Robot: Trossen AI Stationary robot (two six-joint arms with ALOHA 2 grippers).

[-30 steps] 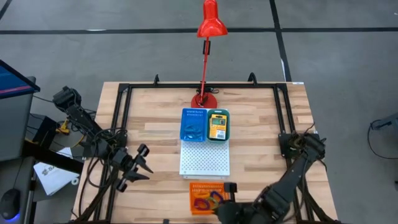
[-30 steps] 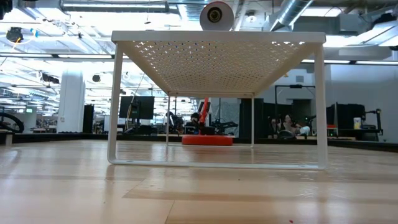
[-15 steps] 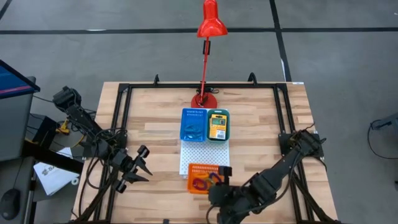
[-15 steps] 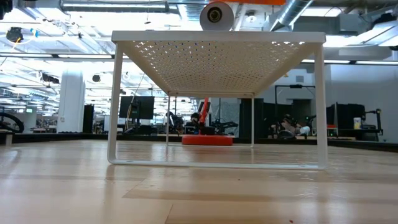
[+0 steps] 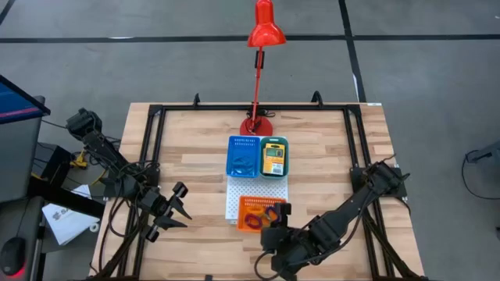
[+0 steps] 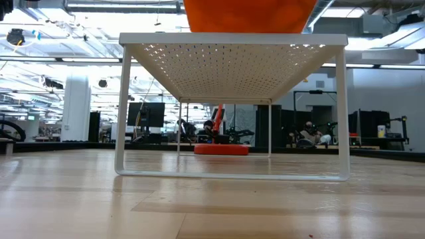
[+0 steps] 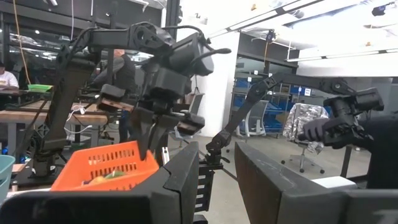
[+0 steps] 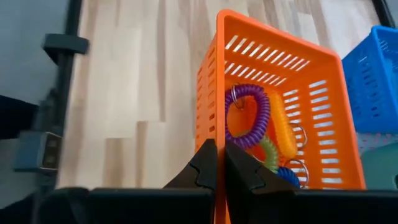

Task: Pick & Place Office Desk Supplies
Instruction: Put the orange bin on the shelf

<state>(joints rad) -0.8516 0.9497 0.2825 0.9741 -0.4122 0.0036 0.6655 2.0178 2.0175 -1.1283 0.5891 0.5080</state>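
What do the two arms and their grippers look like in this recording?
Both are dark, near-black jointed arms. The left gripper ends in two pointed black fingers; thin dark cables trail beside that arm. The right gripper has two slim black wedge-shaped fingers. No markings can be made out.

No legible text, label, brand, number or sign on anything in view

You're in an open robotics lab: exposed ceiling ducts (image 6: 372,13), rows of workbenches with monitors (image 6: 149,114), other dark robot arms (image 7: 348,118) behind.
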